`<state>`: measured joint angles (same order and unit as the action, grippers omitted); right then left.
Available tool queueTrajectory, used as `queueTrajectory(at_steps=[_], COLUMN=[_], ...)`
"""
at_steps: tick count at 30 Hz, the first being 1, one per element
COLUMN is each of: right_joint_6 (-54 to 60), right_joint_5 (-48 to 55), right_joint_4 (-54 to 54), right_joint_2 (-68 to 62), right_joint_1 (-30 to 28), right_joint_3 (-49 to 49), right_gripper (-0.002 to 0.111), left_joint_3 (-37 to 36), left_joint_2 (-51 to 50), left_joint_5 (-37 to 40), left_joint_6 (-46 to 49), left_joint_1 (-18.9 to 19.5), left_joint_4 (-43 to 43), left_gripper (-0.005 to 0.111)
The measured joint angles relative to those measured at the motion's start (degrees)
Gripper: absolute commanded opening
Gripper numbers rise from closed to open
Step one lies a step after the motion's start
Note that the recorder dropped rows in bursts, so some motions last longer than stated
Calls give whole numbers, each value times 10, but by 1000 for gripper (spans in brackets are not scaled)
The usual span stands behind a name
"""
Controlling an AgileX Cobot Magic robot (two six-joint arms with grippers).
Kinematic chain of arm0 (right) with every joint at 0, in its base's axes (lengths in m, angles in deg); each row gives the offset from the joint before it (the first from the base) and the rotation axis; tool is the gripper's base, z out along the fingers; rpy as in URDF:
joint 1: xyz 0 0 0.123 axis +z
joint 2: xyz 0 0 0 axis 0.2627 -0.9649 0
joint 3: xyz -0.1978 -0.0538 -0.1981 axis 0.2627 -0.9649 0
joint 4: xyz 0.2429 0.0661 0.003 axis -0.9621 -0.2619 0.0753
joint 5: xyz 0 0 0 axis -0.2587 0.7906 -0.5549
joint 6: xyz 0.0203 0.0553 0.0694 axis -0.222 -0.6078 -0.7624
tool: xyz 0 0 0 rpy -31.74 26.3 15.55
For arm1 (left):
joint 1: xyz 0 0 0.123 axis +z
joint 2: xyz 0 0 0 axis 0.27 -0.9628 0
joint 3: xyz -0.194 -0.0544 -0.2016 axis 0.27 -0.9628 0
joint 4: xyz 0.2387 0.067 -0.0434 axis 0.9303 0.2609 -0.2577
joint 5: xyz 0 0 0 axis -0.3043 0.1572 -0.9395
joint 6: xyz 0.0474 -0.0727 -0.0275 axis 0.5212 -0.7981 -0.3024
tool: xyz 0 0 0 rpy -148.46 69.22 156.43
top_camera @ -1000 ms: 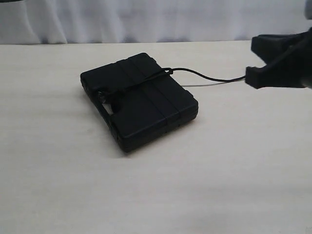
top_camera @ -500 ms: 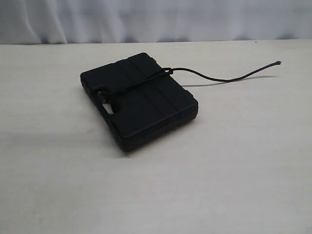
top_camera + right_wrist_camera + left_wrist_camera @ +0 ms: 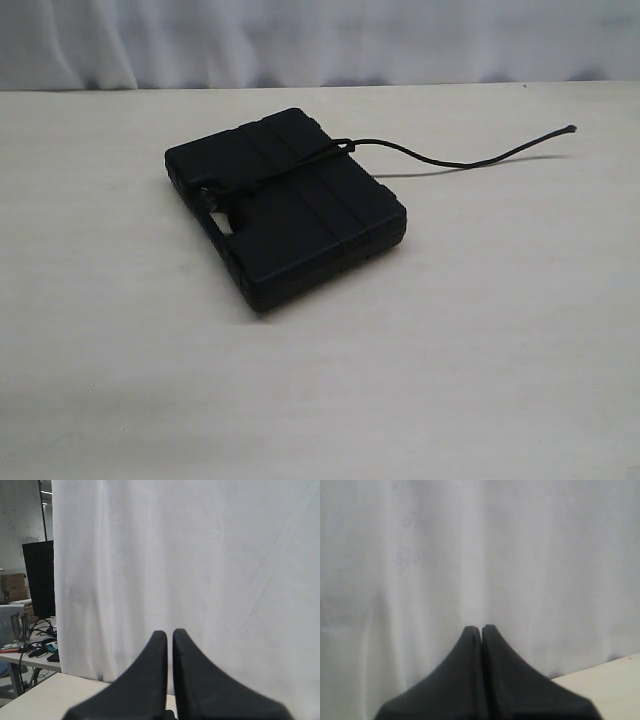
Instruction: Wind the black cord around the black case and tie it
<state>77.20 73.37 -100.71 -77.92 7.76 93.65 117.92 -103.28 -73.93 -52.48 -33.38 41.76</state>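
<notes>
Surface, black case lying left of centre, black cord across its lid, free tail running right, so the right arm's nearer, with left hand and right hand both pressed together, empty, facing the curtain.

The right gripper has left the exterior view, shut and without the black cord.
</notes>
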Motion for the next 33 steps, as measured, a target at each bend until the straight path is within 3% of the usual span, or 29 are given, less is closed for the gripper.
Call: queueTrajectory(at_steps=[6,16,23,33], right_joint_6=[0,0,0,0], right_joint_5=[0,1,1,1], right_joint_4=[0,0,0,0], right_joint_2=[0,0,0,0], right_joint_1=[0,0,0,0], right_joint_3=[0,0,0,0], right_gripper=[4,4,4,4], left_joint_3=[-34,-111,-111,-118], left_joint_2=[87,284,318,319], left_joint_5=[21,32,149,158], left_joint_6=[0,0,0,1], left_joint_1=[-39,-45,-45,-45], left_joint_4=[8,14,14,14], left_gripper=[0,0,0,0])
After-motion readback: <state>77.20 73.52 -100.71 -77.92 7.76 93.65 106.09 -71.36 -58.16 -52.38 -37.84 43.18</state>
